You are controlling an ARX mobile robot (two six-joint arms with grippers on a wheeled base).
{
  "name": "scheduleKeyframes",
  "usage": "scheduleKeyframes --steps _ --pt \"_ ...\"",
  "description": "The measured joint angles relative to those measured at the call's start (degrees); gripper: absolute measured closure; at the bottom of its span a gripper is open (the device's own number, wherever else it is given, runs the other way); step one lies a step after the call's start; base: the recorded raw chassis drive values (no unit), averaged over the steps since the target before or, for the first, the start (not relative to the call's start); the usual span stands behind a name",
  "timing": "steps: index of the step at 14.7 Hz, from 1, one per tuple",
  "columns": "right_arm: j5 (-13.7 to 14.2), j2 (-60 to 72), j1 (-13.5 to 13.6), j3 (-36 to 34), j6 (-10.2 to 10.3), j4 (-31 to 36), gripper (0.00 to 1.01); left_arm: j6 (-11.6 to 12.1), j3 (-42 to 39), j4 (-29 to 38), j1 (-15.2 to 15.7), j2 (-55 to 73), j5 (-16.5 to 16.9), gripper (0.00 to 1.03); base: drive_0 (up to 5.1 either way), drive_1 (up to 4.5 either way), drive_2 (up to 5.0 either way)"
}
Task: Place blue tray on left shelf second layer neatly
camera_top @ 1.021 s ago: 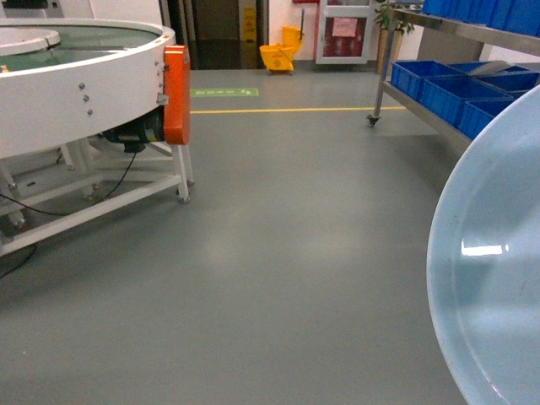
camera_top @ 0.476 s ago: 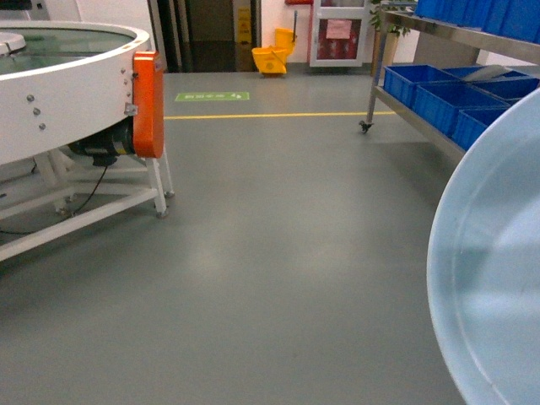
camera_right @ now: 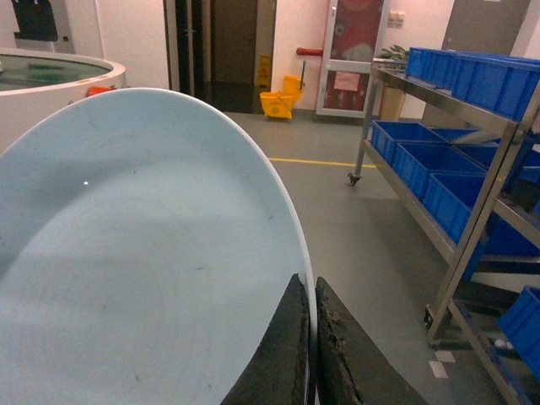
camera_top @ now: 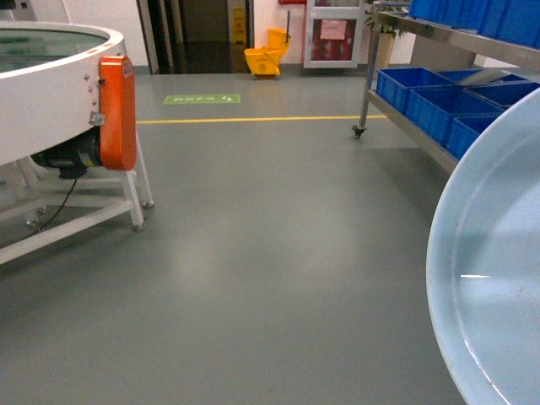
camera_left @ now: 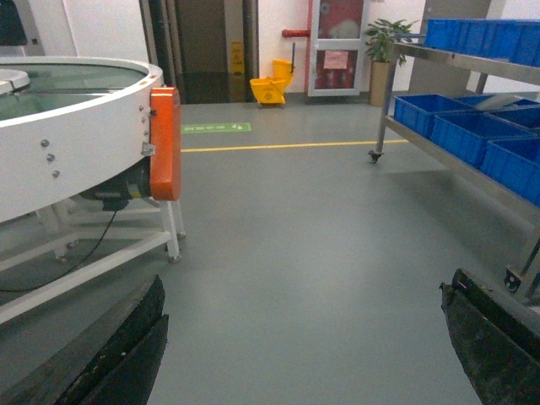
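Note:
The blue tray (camera_top: 498, 278) is a pale-blue glossy round dish that fills the right edge of the head view, held tilted on edge. In the right wrist view the blue tray (camera_right: 143, 253) covers the left half, and my right gripper (camera_right: 310, 283) is shut on its rim, one finger on each side. My left gripper (camera_left: 304, 287) is open over bare floor, with its dark fingers (camera_left: 126, 354) far apart and nothing between them. A stainless-steel shelf rack (camera_top: 409, 126) stands at the right, its tiers holding dark-blue crates (camera_top: 422, 89). I cannot tell whether it is the left shelf.
A white round machine (camera_top: 51, 101) with an orange cover (camera_top: 118, 114) stands on a white frame at the left. Grey floor stretches between it and the rack (camera_right: 485, 219). A yellow floor line (camera_top: 253, 119) and a yellow mop bucket (camera_top: 263, 55) lie far ahead.
The white machine has slid left in the head view and the far wall and rack have shifted, so my base has moved. The tray stays in the same place in the view.

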Motion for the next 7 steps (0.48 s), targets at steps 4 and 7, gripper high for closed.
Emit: scheduleKeyframes --steps 4,7 --pt "0.1 -0.1 0.0 0.0 0.0 -0.2 0.99 0.0 0.0 -0.1 0.0 0.0 0.0 0.05 3.5 3.22 -4.1" --pt "-0.1 0.3 0.0 -0.1 0.0 -0.1 0.99 0.0 0.0 0.1 0.0 0.0 -0.1 0.05 0.4 0.41 0.4"
